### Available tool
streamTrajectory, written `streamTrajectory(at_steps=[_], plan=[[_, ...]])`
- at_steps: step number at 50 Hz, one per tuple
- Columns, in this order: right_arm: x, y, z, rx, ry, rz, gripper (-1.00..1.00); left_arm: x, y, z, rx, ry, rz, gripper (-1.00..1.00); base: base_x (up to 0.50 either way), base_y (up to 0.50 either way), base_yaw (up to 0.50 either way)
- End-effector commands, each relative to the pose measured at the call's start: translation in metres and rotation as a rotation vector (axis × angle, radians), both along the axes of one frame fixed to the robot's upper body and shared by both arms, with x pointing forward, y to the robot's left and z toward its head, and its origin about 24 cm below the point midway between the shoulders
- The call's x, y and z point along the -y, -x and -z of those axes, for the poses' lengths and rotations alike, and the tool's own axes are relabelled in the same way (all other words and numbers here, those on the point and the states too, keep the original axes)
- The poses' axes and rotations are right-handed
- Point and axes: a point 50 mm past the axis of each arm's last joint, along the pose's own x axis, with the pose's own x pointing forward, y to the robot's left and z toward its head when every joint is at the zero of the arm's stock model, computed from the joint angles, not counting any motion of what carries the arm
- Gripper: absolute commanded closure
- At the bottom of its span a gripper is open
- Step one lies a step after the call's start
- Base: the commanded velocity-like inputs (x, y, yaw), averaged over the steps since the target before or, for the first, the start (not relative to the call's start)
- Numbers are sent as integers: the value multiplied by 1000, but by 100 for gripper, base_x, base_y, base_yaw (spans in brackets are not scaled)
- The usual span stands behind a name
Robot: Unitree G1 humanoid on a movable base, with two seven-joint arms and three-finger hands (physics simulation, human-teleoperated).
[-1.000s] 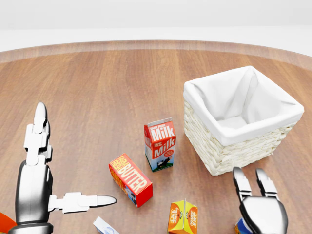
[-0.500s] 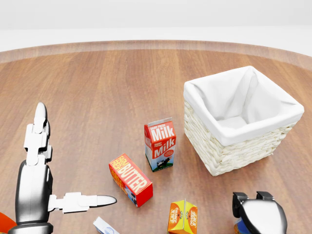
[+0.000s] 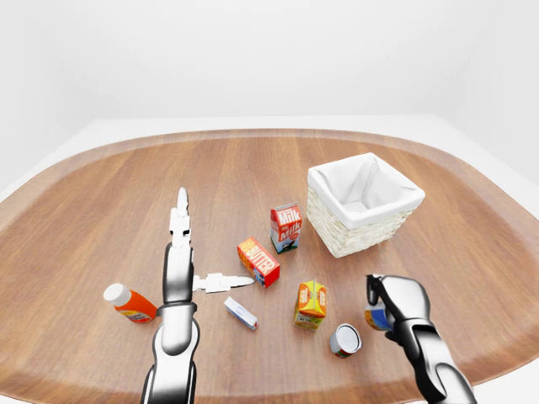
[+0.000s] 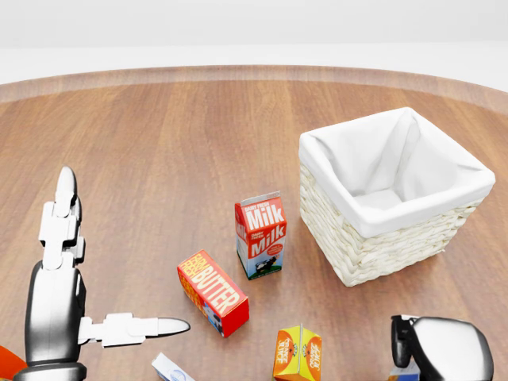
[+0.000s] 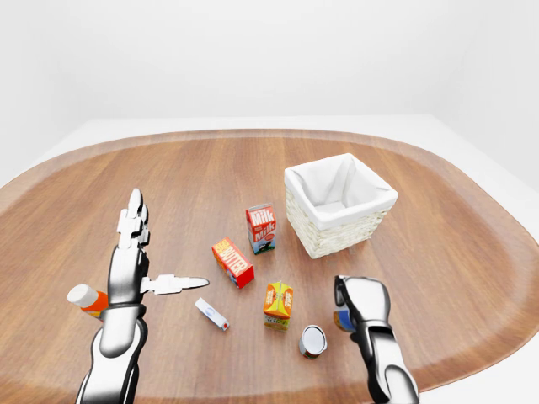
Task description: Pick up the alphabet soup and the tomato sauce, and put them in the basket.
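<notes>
The right hand [image 3: 389, 305] is curled around a blue-labelled can [image 3: 376, 318], seemingly one of the two targets, though its label is unreadable. Another can [image 3: 345, 340] lies just left of the hand. The left hand [image 3: 181, 252] is spread, empty. A partial grip could drop the can short of the basket [image 3: 364, 202] beyond.

White-lined basket [image 4: 373, 254]; red-white milk carton [image 4: 260, 235]; orange butter box [image 4: 212, 291].
</notes>
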Motion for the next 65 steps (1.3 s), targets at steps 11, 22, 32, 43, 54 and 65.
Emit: streamTrajectory(at_steps=[11,22,32,43,54,65], plan=[[17,19,-67,197,-47,133,100,0,0,0,0,2,0,-100,0,0,0],[17,22,-93,295,-127,153,100,0,0,0,2,5,-1,-100,0,0,0],[12,21,-116,391,-213,132,100,-1,-1,0,1,7,-4,-100,0,0,0],[4,11,-138,458,-246,62,100,-1,-1,0,1,9,-5,-100,0,0,0],[-5,-2,-159,519,-249,-22,100,-1,0,0,2,8,-1,-100,0,0,0],[-8,-30,-176,557,-251,-77,100,0,0,1,-2,7,0,-100,0,0,0]])
